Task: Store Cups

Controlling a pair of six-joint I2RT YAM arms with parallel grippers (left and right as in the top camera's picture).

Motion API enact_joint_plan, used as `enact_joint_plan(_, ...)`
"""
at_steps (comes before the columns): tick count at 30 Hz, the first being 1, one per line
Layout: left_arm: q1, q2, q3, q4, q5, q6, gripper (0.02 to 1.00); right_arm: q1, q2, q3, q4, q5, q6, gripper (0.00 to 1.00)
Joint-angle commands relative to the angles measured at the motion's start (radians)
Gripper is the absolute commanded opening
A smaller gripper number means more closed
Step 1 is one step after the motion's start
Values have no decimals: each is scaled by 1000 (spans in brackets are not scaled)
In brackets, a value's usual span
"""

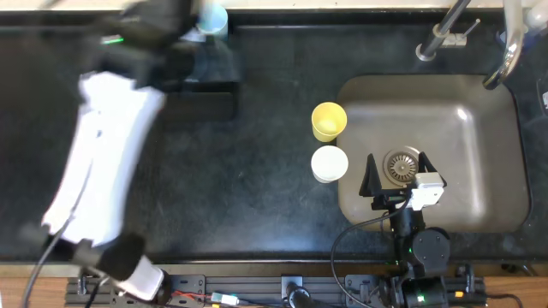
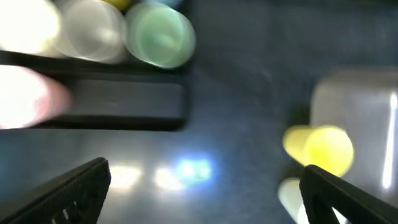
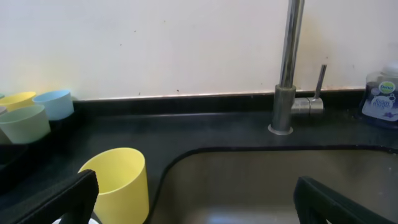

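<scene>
Two fingers of the right gripper (image 3: 199,208) stand apart, empty, over the sink (image 1: 479,128). Just beside its left finger stands the white cup (image 1: 330,163), upright; the yellow cup (image 1: 329,121) slightly ahead. The left gripper (image 2: 205,193), also apart, is much farther.

- Black speckled tabletop (image 1: 257,197), dark and a bit shiny, runs pretty much the whole width.
- Stainless sink (image 1: 479,111) set into the tabletop's right side, rounded corners, with a round metal drain (image 1: 401,165) in the basin floor.
- Chrome faucet (image 3: 287,68) stands on the tabletop behind the sink, tall straight post, with a thin lever handle (image 3: 319,81) sticking up just beside it.
- Soap bottle (image 3: 380,96) with a blue label sits near the faucet, against the wall.
- Plain off-white wall (image 3: 155,43) behind everything.
- Some cables (image 1: 223,298) along the front edge.
</scene>
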Motion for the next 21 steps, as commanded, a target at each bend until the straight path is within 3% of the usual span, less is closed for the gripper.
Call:
enact_joint_plan(1,-202,174,26,-5,-13,-191,1000,4,-10,-13,6,8,7,998)
enact_joint_plan(5,-289,293,26,62,-13,-198,996,4,-10,-13,6,8,7,996)
enact_joint_plan(18,-354,456,26,171,24,-216,993,4,-10,-13,6,8,7,998)
enact_joint_plan(21,-361,479,26,186,21,-216,952,4,-10,-13,6,8,7,998)
